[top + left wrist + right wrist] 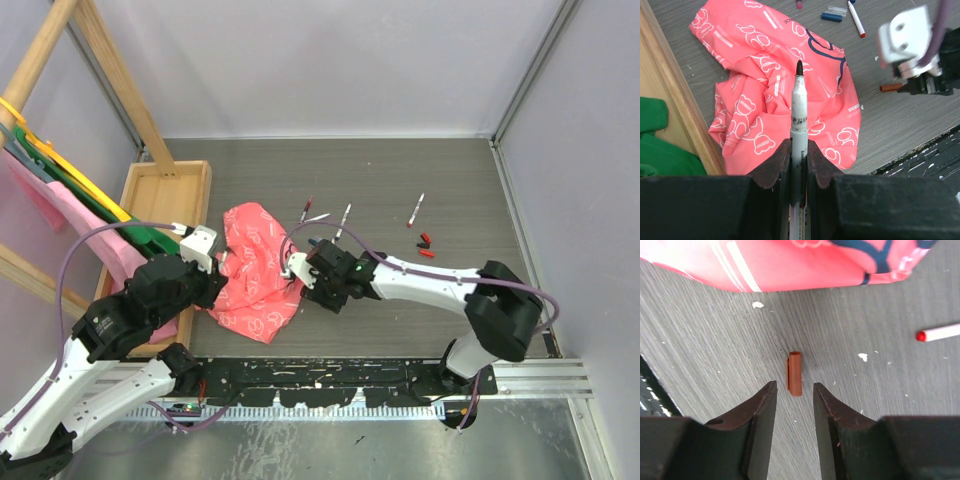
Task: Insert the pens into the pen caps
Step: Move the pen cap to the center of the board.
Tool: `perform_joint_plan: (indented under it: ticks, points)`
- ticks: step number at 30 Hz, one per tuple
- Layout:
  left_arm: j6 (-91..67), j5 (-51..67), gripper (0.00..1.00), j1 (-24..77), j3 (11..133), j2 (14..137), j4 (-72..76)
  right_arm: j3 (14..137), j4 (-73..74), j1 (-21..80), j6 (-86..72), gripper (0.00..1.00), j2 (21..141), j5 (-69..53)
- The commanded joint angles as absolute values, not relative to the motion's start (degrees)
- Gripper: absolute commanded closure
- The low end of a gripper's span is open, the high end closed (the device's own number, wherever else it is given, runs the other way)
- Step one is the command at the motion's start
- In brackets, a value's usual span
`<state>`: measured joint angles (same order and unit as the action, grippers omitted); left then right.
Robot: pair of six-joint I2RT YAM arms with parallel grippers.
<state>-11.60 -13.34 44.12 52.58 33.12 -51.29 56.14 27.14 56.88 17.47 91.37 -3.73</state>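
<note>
**Pen [799, 107] gripped, cap [794, 371] lying on the desk [880, 305]**

The left fingers [777, 162] were clamped on the white pen, its dark tip pointing out over the pink cloth [765, 75], apparently presented for capping. The right fingers [764, 402] stood apart and empty, either side of the dark red cap, which lay flat near the cloth's edge and seemed lined up for a pick-up. Other pens [417, 210] lay farther back on the desk.
</note>
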Motion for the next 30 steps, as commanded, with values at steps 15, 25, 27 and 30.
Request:
perform_joint_plan:
  ticks: [15,25,27,30]
  points:
    - [-11.5,-13.7,1.00,43.9,52.7,33.8,-49.5,47.0,20.2,57.8,-46.8,0.53,75.3,19.9]
    - [-11.6,-13.7,1.00,43.9,52.6,33.8,-49.5,46.5,19.3,63.5,-58.7,0.50,77.4,20.5]
    - [-11.7,-13.6,1.00,43.9,52.7,33.8,-49.6,46.6,19.3,64.0,-58.4,0.49,78.9,19.8]
    - [-11.7,-13.6,1.00,43.9,52.7,33.7,-49.6,46.1,19.0,64.2,-58.6,0.46,80.3,19.0]
